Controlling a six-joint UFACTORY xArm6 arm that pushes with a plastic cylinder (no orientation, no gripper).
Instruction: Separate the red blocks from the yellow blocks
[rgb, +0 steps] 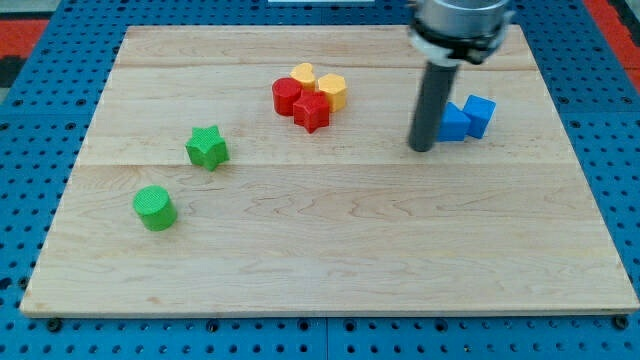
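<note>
Two red blocks and two yellow blocks sit bunched together at the view's top centre. A red round block (286, 96) is at the left of the bunch, a red star-shaped block (311, 112) at its bottom. A yellow block (303, 75) is at the top, a yellow hexagonal block (332, 91) at the right. All appear to touch. My tip (421, 149) rests on the board to the right of the bunch, well apart from it, just left of the blue blocks.
Two blue blocks (455, 122) (480, 114) lie side by side right of my tip. A green star block (207, 148) and a green round block (154, 208) lie at the view's left. The wooden board (330, 250) is ringed by a blue pegboard.
</note>
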